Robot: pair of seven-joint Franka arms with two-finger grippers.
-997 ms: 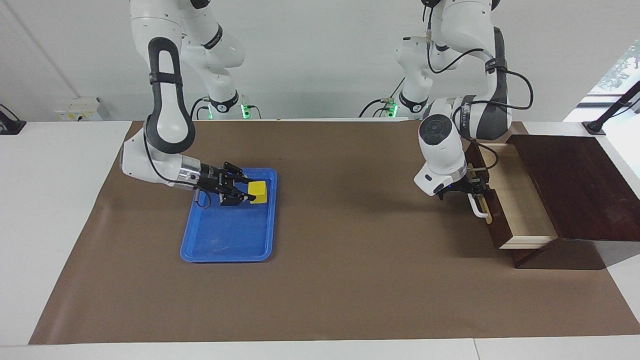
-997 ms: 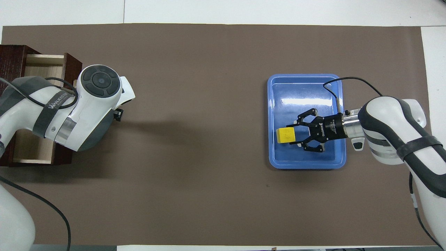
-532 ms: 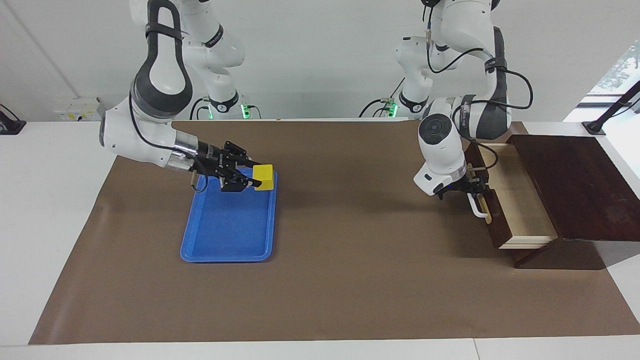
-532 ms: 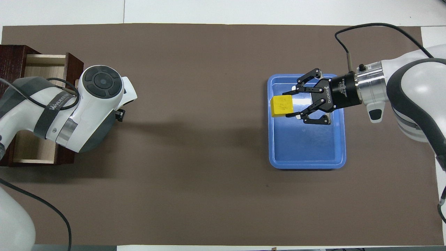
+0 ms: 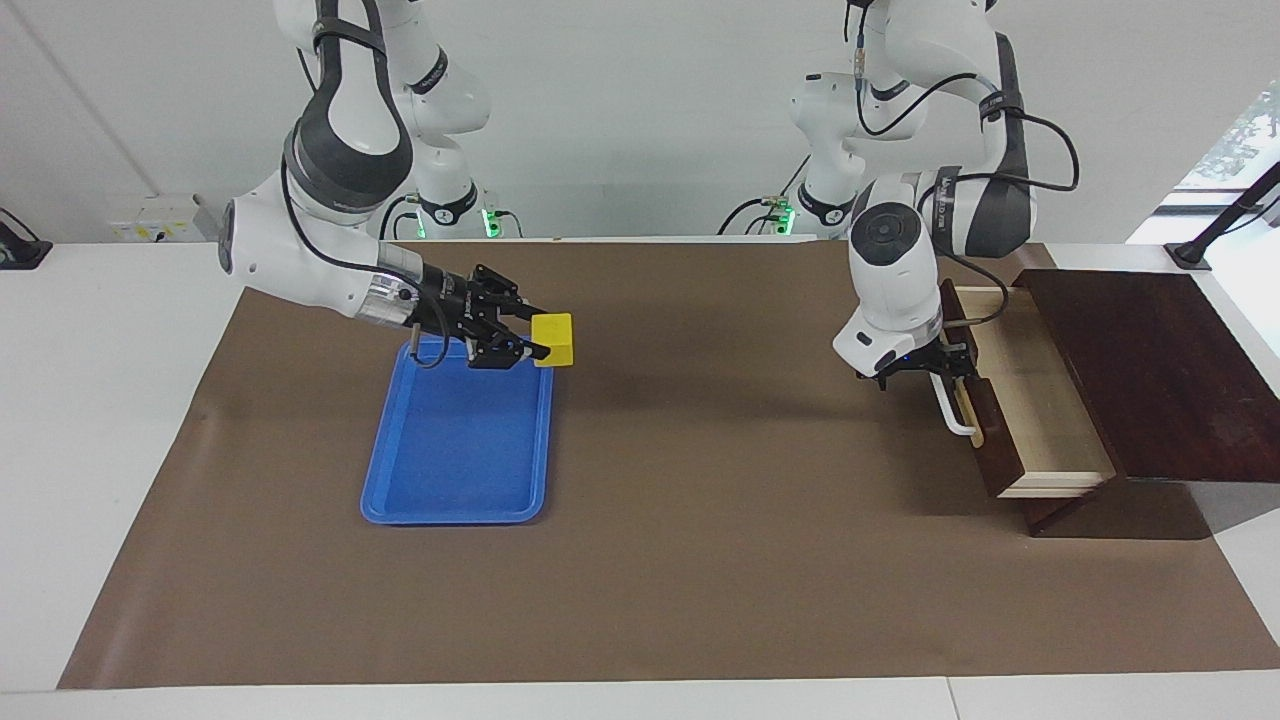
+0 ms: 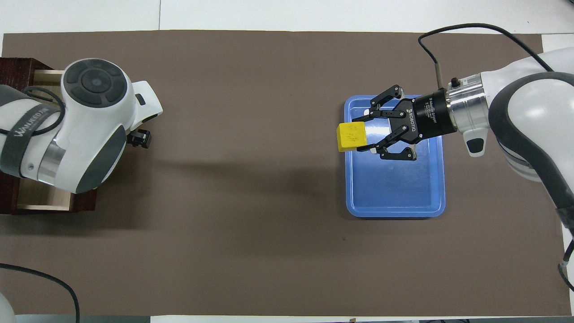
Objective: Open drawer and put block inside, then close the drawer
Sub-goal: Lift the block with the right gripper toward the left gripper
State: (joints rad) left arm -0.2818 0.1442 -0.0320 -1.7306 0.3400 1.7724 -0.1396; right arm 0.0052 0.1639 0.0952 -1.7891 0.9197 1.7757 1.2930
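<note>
Yellow block [image 5: 554,338], blue tray [image 5: 455,470], dark brown drawer [image 5: 985,440], brown mat [image 5: 700,560]

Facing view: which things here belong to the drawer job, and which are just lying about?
In the job:
- drawer, pulled open
- block, held by right gripper
- left gripper, at the drawer's handle

Lying about:
- blue tray

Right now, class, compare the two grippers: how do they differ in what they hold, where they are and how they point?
The right gripper is shut on the yellow block; the left gripper is open and holds nothing. The right gripper hangs over the blue tray rim; the left gripper is at the open drawer, by its white handle. The right gripper reaches out nearly level; the left gripper points down. Both are black and two-fingered.
</note>
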